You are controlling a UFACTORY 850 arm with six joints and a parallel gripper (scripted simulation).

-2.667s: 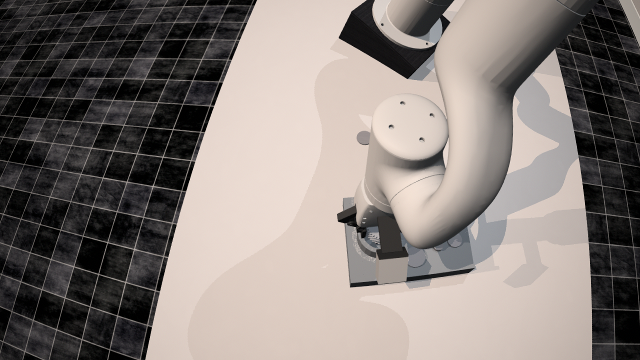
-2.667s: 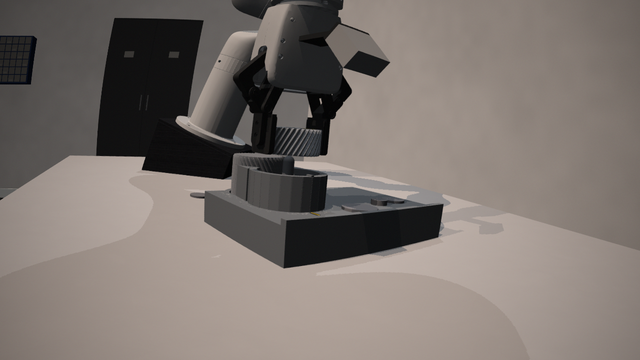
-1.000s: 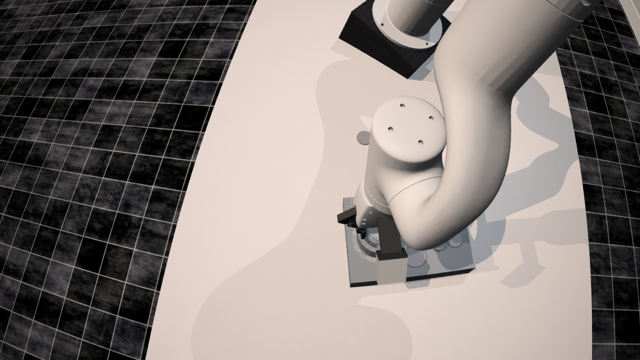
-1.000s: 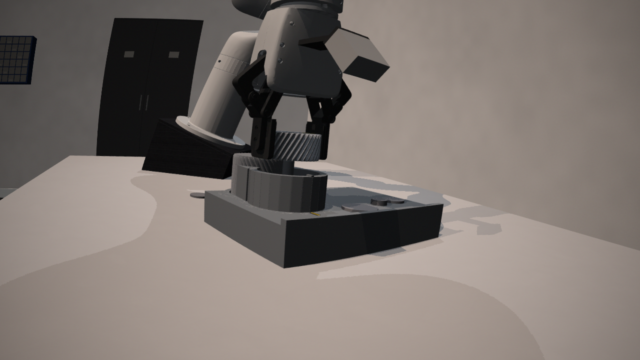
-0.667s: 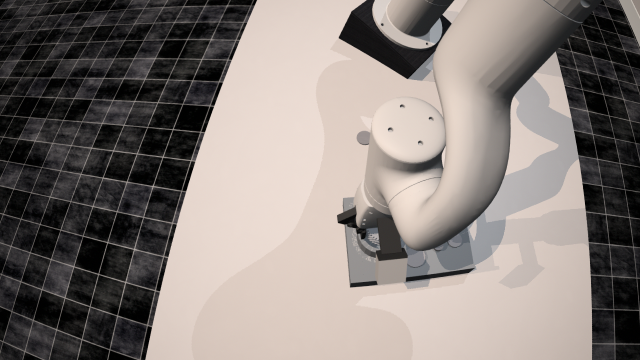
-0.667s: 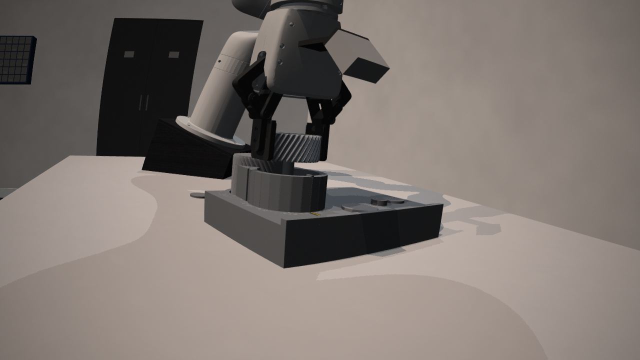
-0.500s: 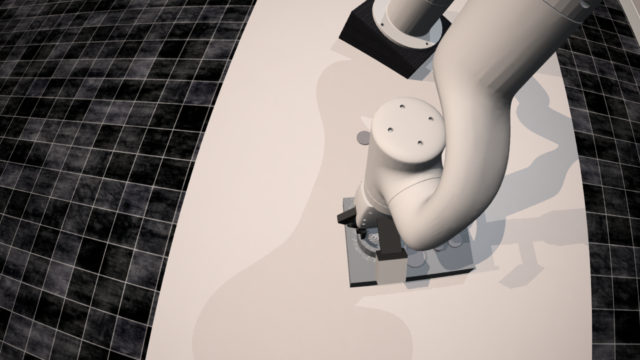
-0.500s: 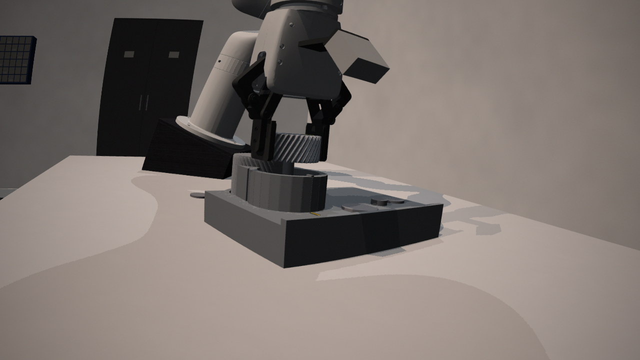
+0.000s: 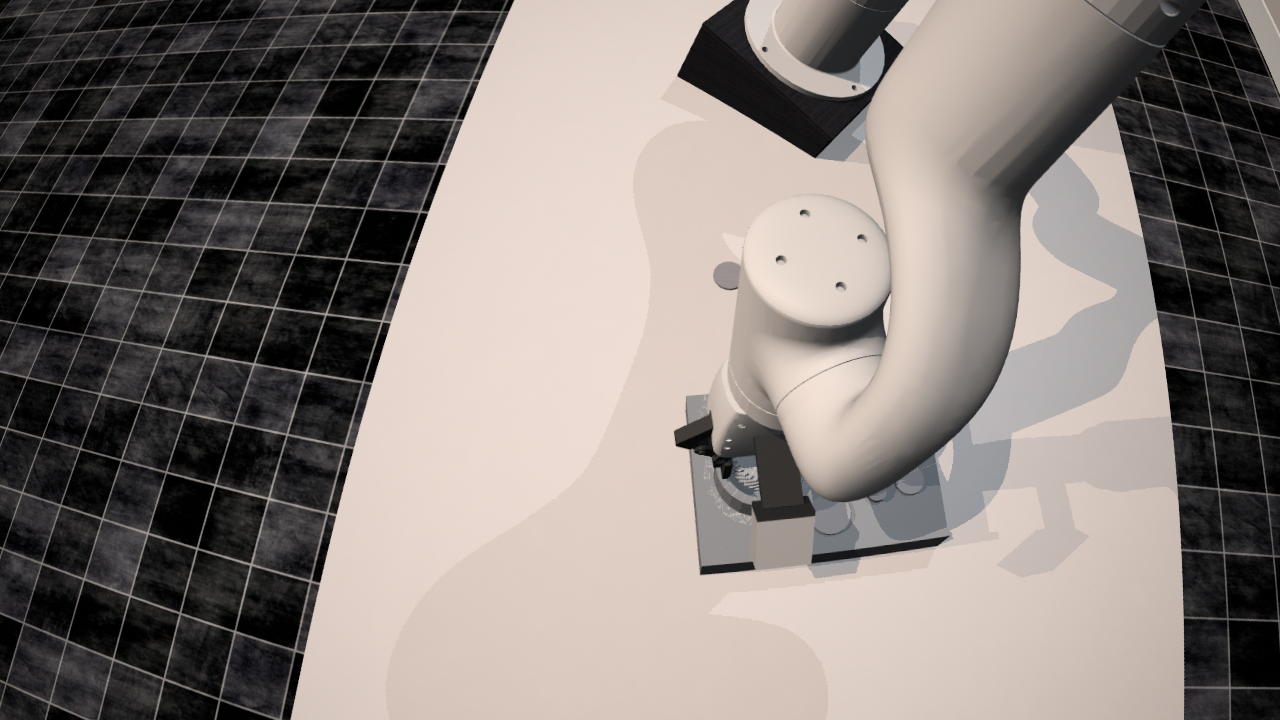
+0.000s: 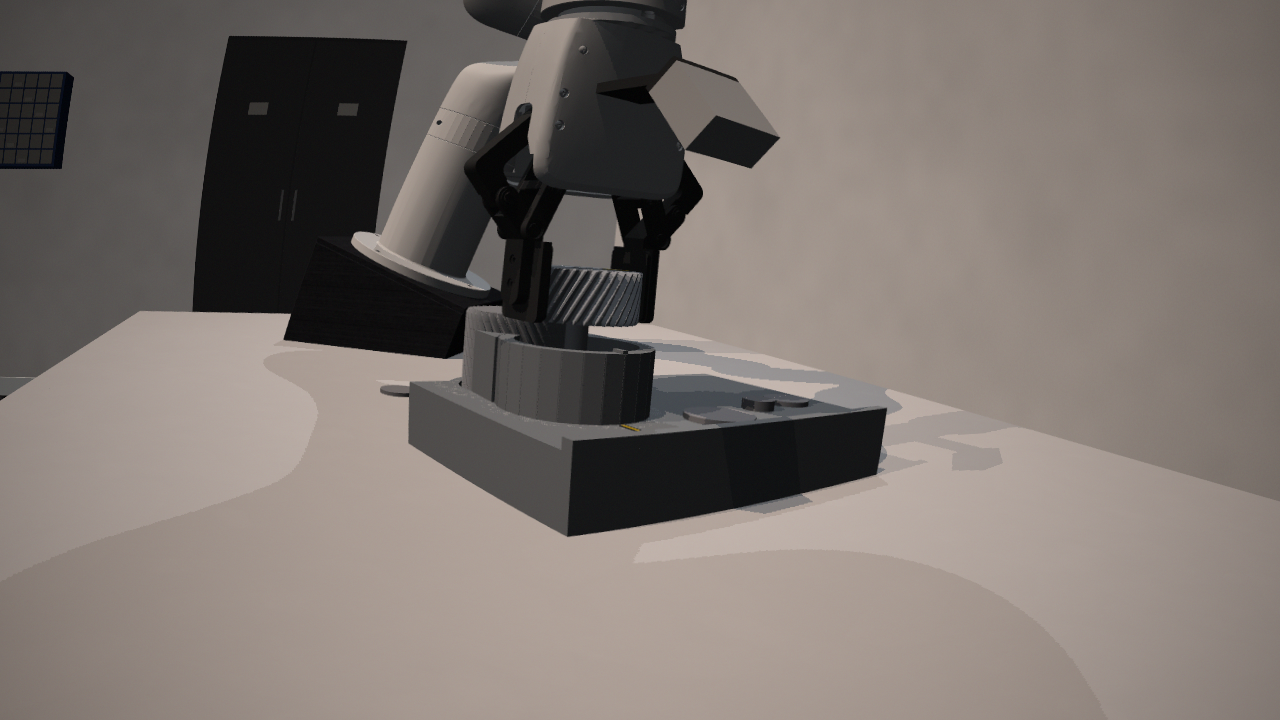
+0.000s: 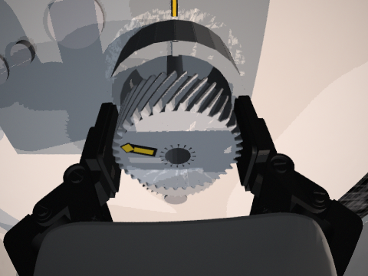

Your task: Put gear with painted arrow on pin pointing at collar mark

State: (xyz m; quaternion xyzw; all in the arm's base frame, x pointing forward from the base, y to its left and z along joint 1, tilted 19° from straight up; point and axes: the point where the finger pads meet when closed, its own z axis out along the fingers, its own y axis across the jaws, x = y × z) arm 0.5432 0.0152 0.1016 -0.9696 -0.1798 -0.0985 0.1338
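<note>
My gripper (image 10: 583, 300) is shut on the loose helical gear (image 10: 594, 296) and holds it level just above the collar (image 10: 563, 376) of the dark timing case (image 10: 653, 447). In the wrist view the gear (image 11: 176, 156) sits between my fingers; its yellow arrow (image 11: 138, 149) points left, while the yellow mark (image 11: 174, 4) lies straight ahead beyond the collar wall (image 11: 174, 38). The pin is hidden under the gear. In the top view my wrist covers most of the gear; only some of its teeth show.
A second gear (image 10: 487, 320) sits meshed inside the collar at the back left. Round bosses (image 10: 760, 404) stand on the case top. The arm's black base block (image 10: 375, 300) is behind. A small flat disc (image 9: 726, 274) lies on the table.
</note>
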